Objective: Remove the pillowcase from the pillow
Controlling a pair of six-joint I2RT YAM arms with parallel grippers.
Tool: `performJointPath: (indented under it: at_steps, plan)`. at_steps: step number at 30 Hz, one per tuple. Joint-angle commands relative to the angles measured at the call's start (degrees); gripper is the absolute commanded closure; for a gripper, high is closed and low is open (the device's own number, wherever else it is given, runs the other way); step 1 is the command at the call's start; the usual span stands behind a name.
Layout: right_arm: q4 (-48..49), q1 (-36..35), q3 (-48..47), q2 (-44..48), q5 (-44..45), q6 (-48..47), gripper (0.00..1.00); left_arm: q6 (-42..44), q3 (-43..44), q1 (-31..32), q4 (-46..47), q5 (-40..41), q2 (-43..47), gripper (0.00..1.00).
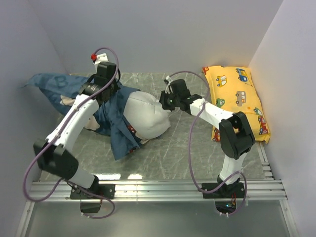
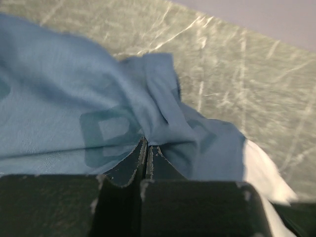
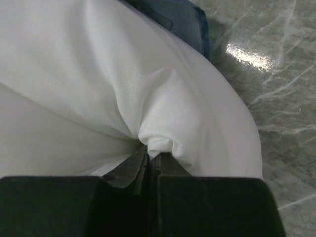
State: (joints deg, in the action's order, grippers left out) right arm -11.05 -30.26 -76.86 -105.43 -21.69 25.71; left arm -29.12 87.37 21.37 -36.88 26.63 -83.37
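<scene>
Top external view: the white pillow point(image 1: 146, 117) lies on the table point(image 1: 190, 158), half out of the blue pillowcase point(image 1: 116, 134) bunched to its left. My left gripper point(image 2: 146, 147) pinches pillowcase fabric; my right gripper point(image 3: 149, 157) pinches a pillow fold.

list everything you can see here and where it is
pillowcase: one, dark blue, bunched on the left of the table, covering the pillow's left end
pillow: one, white, mid-table, right end bare
yellow pillow: one, yellow with vehicle print, along the right wall
table: one, grey-green marble pattern, under everything
rail: one, silver, near edge, holding both arm bases
left gripper: one, black, shut on a pillowcase fold
right gripper: one, black, shut on a pinch of pillow
</scene>
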Motion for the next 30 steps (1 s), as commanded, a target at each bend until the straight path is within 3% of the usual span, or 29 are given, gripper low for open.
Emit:
performJointPath:
  at_steps: [1, 5, 6, 9, 12, 16, 21, 25, 30]
  plan:
    - [-7.2, -0.5, 4.1, -3.1, 4.9, -3.6, 0.95, 0.2, 1.0, -2.7, 5.5, -5.2, -5.2, 1.0]
    - [-9.1, 0.9, 3.5, 0.8, 5.5, -3.4, 0.73, -0.4, 0.3, -3.5, 6.0, -7.0, -14.2, 1.0]
    - [-9.6, 1.2, 3.4, 3.5, 6.9, -3.0, 0.61, -0.6, 0.2, -3.5, 6.4, -7.5, -15.5, 1.0]
    - [-10.2, 2.7, 3.6, 11.0, 9.8, -1.9, 0.42, -1.3, -1.9, -3.7, 7.9, -9.0, -19.1, 1.0]
    - [-9.7, 3.7, 4.1, 20.3, 15.2, -0.9, 0.33, -2.0, -3.0, -3.8, 8.8, -10.7, -22.3, 0.99]
    - [-7.2, 3.9, 6.5, 31.7, 20.4, 0.0, 0.26, -3.2, -4.4, -3.8, 10.5, -13.2, -23.8, 1.0]
    - [-3.9, 3.2, 13.1, 43.0, 17.6, 1.2, 0.21, -4.8, -4.6, -3.8, 11.0, -15.5, -24.8, 0.94]
    - [-2.1, -6.4, 21.0, 45.4, 23.5, 0.3, 0.2, -5.5, -5.3, -3.7, 12.0, -17.9, -25.2, 0.85]
    - [5.2, -12.5, 30.2, 43.7, 28.2, 1.9, 0.2, -6.8, -6.5, -2.7, 13.3, -19.8, -24.6, 0.73]
